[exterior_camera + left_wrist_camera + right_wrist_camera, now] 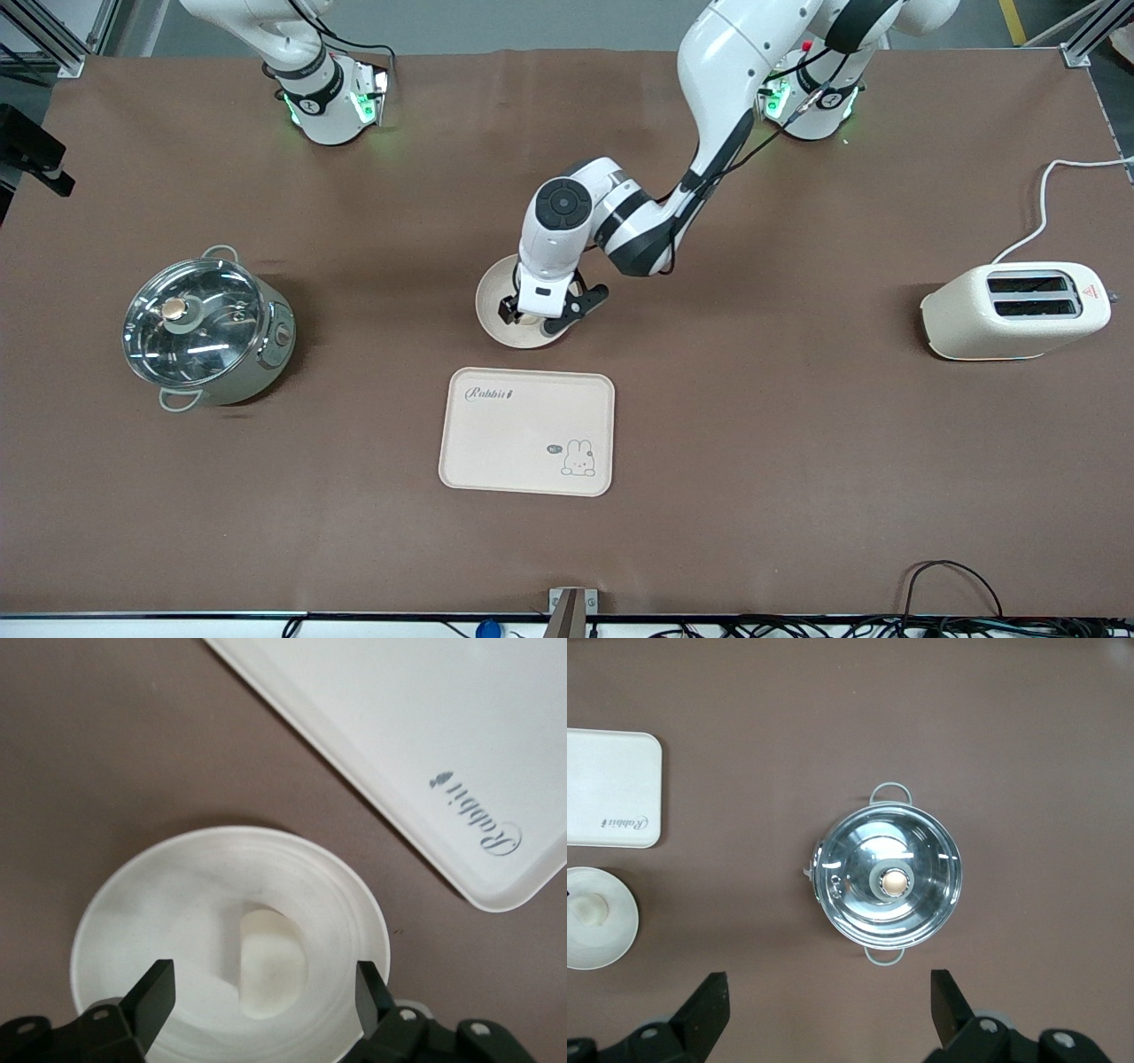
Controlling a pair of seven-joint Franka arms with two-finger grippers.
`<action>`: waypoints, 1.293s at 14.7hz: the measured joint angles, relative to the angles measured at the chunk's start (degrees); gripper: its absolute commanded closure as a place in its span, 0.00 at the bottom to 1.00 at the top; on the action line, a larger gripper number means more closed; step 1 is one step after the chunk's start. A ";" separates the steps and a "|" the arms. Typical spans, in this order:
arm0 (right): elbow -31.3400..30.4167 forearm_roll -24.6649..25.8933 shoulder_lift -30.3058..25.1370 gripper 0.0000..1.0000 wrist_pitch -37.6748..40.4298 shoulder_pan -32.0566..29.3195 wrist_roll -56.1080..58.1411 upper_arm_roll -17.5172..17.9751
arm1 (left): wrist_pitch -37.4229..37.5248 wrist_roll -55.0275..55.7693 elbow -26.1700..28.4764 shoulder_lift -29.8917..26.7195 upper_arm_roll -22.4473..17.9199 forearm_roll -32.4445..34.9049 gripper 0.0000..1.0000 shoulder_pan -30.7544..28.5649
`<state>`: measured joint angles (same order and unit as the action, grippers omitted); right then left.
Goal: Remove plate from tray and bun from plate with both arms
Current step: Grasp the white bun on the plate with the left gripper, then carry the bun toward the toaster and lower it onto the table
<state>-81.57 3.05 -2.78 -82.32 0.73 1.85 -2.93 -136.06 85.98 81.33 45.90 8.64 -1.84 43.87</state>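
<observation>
Notably, tray (496, 447) printed "Rabbit", bun (270, 966) between left gripper's (266, 988) spread jaws.

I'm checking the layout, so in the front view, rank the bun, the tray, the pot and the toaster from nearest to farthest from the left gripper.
1. bun, on the plate under the left gripper.
2. tray, nearer the front camera.
3. pot, toward the right arm's end.
4. toaster, toward the left arm's end.

The bun (270, 966) lies in the plate (493, 310); the tray (527, 431) sits nearer the front camera, pot (206, 327) and toaster (1015, 310) at opposite counter (797, 461) ends.
</observation>
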 measured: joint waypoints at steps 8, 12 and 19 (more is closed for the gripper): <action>-0.89 -0.12 2.02 0.00 -0.18 -2.83 0.02 2.02 | -6.83 0.44 -0.16 5.03 -0.32 0.00 0.48 2.47; -0.89 -0.12 2.00 0.00 -0.25 -2.84 0.02 2.11 | -6.48 0.44 -0.41 5.10 -0.61 0.00 0.69 2.43; -0.89 -0.13 2.00 0.00 -0.49 -2.84 0.02 2.31 | 7.63 0.38 -2.97 -2.39 -2.39 0.00 0.71 -1.91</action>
<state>-82.46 2.93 -0.78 -82.81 -2.11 1.87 -0.62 -128.43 86.36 78.36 43.51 6.25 -1.84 41.95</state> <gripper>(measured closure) 0.000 0.700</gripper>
